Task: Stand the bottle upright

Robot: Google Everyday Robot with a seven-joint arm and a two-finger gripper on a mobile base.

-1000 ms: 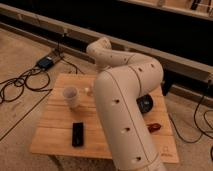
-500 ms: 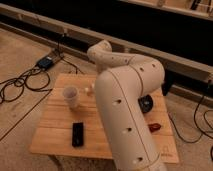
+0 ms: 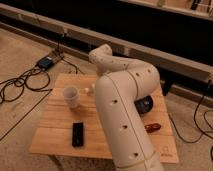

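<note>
The bottle (image 3: 88, 90) shows as a small pale shape low on the wooden table (image 3: 55, 125), just right of the white cup (image 3: 71, 96). I cannot tell whether it lies flat or stands. My white arm (image 3: 125, 115) rises from the bottom of the view, bends at the elbow and curls back down over the table's far side. My gripper (image 3: 96, 84) hangs at the end of the wrist, right beside the bottle and largely hidden by the arm. Whether it touches the bottle is not visible.
A flat black device (image 3: 78, 134) lies near the table's front edge. A dark round object (image 3: 144, 105) and a small red object (image 3: 152, 127) sit on the right side. Cables (image 3: 22, 85) and a power box (image 3: 46, 62) lie on the floor to the left.
</note>
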